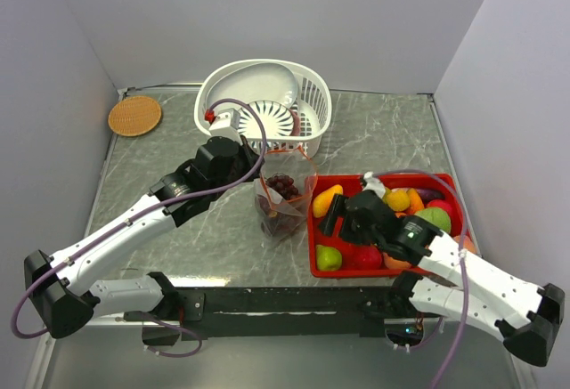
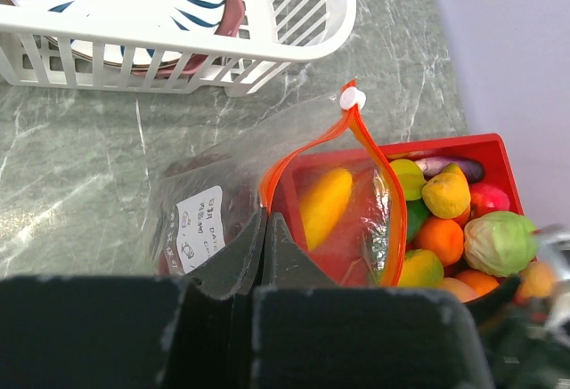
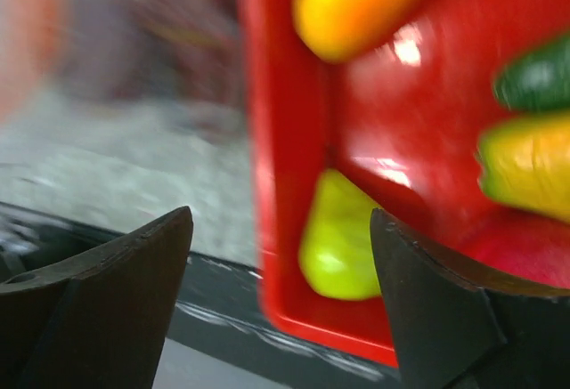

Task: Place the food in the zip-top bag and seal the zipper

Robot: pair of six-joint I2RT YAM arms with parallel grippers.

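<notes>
The clear zip-top bag (image 1: 283,204) stands between the arms with purple grapes (image 1: 283,184) inside. My left gripper (image 2: 260,229) is shut on the bag's rim, and the orange-red zipper (image 2: 392,202) forms an open loop with its white slider (image 2: 353,98) at the far end. The remaining food lies in the red tray (image 1: 392,270): a yellow-orange mango (image 1: 327,200), a green pear (image 3: 338,238) and several others. My right gripper (image 3: 280,215) is open and holds nothing. It hovers over the tray's near-left corner, with the pear just inside its right finger. That view is blurred.
A white slotted basket (image 1: 312,95) holding a bowl and a plate stands right behind the bag. A round woven coaster (image 1: 134,115) lies at the back left. The tray's left wall (image 1: 312,229) is close to the bag.
</notes>
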